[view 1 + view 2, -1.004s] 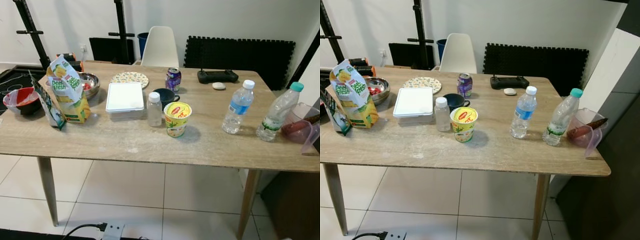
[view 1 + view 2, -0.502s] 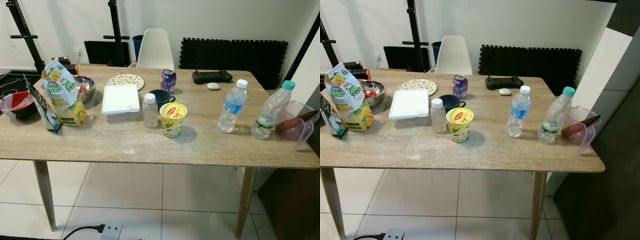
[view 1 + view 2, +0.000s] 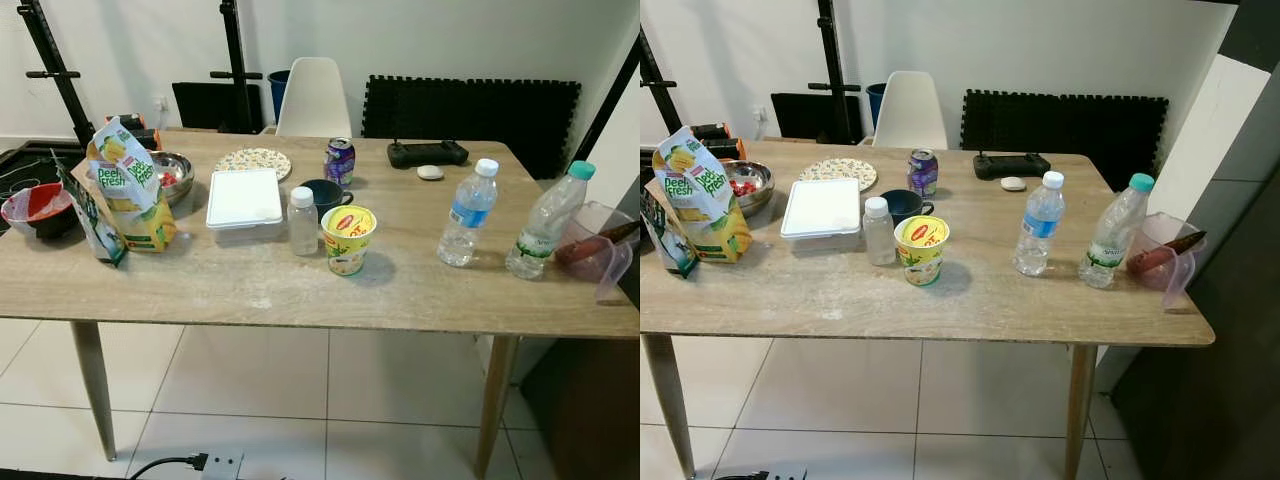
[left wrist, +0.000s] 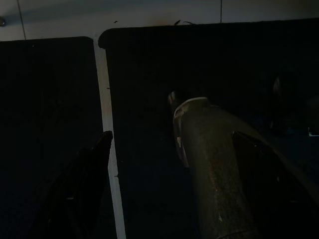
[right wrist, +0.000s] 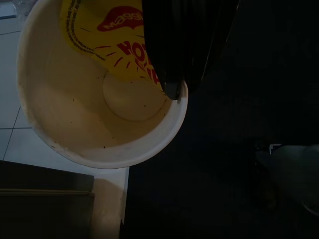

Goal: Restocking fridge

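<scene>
Cream plastic is what your right gripper (image 5: 174,84) has hold of: in the right wrist view a black finger (image 5: 174,45) crosses the rim of an opened noodle cup (image 5: 75,114), clamped on it, with the yellow and red lid flap folded down inside and pale floor tiles showing beyond the cup. Your left gripper (image 4: 172,134) hangs in deep shade with its two fingers (image 4: 84,184) spread apart and gripping nothing; a grey rounded shape sits between them, and you cannot tell what it is. Ahead of you stands the wooden table (image 3: 250,290). Near its middle a second noodle cup (image 3: 348,238) stands upright, just beside a small white-capped bottle (image 3: 302,220) and a dark mug (image 3: 325,195), with a white lidded box (image 3: 245,198) to their left and a drink can (image 3: 340,160) behind. Towards your right stand a blue-labelled water bottle (image 3: 468,212) and a green-capped bottle (image 3: 545,222), then a pink jug (image 3: 595,250) at the edge. On your left are a snack bag (image 3: 128,190) and a metal bowl (image 3: 172,172).
</scene>
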### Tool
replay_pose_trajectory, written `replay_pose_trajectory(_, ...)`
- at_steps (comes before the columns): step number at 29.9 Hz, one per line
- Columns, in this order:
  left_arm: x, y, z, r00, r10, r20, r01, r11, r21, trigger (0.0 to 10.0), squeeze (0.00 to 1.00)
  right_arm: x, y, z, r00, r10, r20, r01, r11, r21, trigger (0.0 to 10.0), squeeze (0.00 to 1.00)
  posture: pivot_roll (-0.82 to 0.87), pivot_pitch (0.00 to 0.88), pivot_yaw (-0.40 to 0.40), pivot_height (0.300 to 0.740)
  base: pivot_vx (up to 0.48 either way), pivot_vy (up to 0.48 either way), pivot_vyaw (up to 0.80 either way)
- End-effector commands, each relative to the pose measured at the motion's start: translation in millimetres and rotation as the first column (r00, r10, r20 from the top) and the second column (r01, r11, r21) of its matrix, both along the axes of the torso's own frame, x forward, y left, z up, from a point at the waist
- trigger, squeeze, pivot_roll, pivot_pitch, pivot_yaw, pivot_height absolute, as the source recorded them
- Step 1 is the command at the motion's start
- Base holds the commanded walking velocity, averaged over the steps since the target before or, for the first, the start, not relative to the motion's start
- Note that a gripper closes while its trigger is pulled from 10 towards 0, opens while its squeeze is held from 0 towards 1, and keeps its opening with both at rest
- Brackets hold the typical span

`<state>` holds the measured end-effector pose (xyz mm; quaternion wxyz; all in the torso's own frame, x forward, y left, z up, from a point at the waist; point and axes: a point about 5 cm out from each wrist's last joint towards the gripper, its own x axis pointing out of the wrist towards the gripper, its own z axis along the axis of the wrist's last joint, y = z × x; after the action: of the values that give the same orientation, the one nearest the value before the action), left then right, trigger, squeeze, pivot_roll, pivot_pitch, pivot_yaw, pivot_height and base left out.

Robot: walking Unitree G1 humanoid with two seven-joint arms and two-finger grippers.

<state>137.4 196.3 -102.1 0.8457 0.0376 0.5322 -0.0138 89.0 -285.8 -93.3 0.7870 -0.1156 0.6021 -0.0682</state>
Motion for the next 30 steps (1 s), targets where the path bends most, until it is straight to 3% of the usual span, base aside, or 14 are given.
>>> replay_pose_trajectory(1, -4.7, -2.0, -2, 1.000, -0.014, -0.027, 0.014, 1.000, 0.006, 10.0, 0.00, -4.2, 4.0, -3, 1.000, 0.003, -0.014, -0.003, 1.000, 0.002, 10.0, 0.00, -0.08, 0.000, -0.026, 0.740, 0.000, 0.000, 0.00)
replay_pose_trajectory(24, -15.3, -0.7, -5, 0.998, -0.031, -0.061, 0.032, 0.999, 0.026, 10.0, 0.00, -12.1, 9.4, -6, 0.999, 0.013, -0.037, -0.013, 1.000, 0.011, 10.0, 0.00, -0.07, 0.000, -0.025, 0.740, 0.000, 0.000, 0.00)
replay_pose_trajectory(30, -14.5, -1.5, -5, 0.997, -0.037, -0.060, 0.039, 0.999, 0.029, 10.0, 0.00, -11.4, 9.5, -6, 0.999, 0.014, -0.035, -0.014, 1.000, 0.013, 10.0, 0.00, -0.07, 0.000, -0.024, 0.740, -0.251, 0.000, 0.00)
